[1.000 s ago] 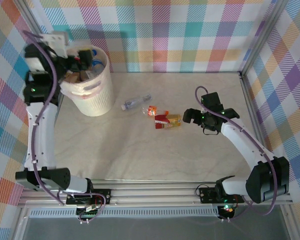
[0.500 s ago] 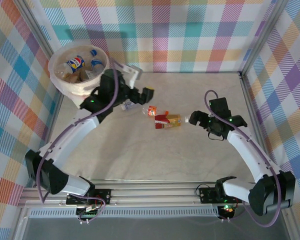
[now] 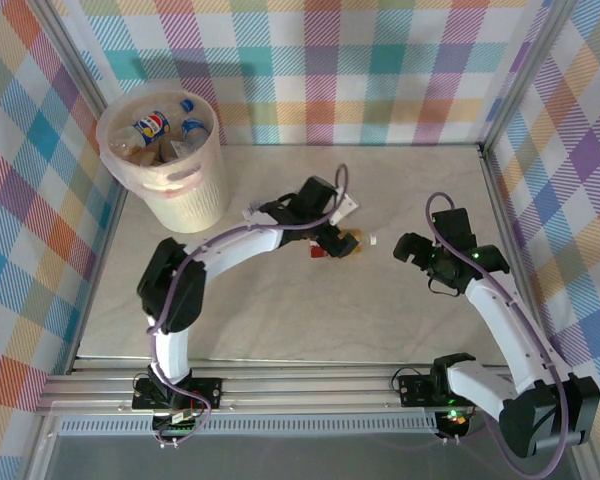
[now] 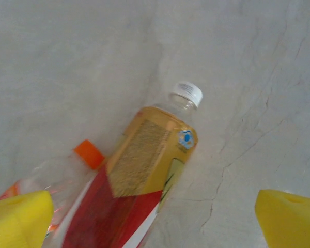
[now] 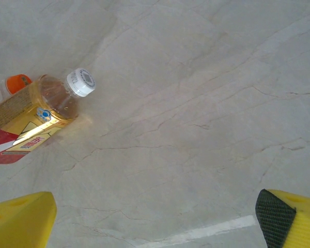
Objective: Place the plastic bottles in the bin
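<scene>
A bottle of amber drink (image 4: pixel 144 170) with a red and gold label and a white cap lies on the table. A crushed clear bottle with an orange cap (image 4: pixel 88 154) lies against it. My left gripper (image 4: pixel 154 223) hovers open just above them, its yellow fingertips (image 4: pixel 18 219) straddling the amber bottle without touching it. In the top view the left gripper (image 3: pixel 332 236) covers that pair mid-table. The right gripper (image 3: pixel 406 249) is open over bare table to their right, and its wrist view catches the amber bottle (image 5: pixel 39 116) at the far left. The bin (image 3: pixel 187 200) stands at the back left holding several bottles (image 3: pixel 158 128).
The left arm arches across the table from its base to the middle. Checkered walls close the back and both sides. A white streak in the marble shows below the right gripper. Bare marble-patterned surface lies in front of both grippers.
The left arm swung from the bin across to the bottles mid-table and now hangs over them. The right gripper drew back to the right, away from the bottles.
</scene>
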{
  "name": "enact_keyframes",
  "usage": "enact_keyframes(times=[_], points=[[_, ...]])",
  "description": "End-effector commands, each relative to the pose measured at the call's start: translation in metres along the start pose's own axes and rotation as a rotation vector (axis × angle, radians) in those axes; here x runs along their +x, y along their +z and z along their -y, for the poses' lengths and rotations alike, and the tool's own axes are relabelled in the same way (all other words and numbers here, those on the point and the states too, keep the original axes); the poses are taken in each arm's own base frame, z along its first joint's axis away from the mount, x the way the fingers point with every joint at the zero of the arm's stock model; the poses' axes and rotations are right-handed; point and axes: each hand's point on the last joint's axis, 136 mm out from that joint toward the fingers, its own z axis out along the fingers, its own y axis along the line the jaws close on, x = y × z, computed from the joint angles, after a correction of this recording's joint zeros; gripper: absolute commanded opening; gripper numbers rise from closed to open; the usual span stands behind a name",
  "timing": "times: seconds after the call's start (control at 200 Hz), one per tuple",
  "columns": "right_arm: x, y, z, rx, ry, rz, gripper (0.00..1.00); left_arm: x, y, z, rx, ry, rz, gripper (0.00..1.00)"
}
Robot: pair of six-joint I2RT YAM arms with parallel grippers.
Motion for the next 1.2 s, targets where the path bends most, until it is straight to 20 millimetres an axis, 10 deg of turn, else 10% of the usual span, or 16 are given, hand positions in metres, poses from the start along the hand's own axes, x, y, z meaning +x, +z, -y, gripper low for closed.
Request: enact_keyframes(times=[0.0,0.565,1.195], points=[[0.003,-0.008,0.015,0.058,0.02,0.008,1.0,0.004,0.01,0.003,-0.04,0.095,-0.092,1.0],[0.003,-0.004,0.015,0.065,0.015,-0.003,1.0,0.023,0.069,-0.004,-0.091,0.152,-0.29,0.99],[0.003,0.002,0.013,0.056,0.009,-0.008,1.0,0.046,0.078,-0.006,-0.107,0.113,-0.365,0.78]])
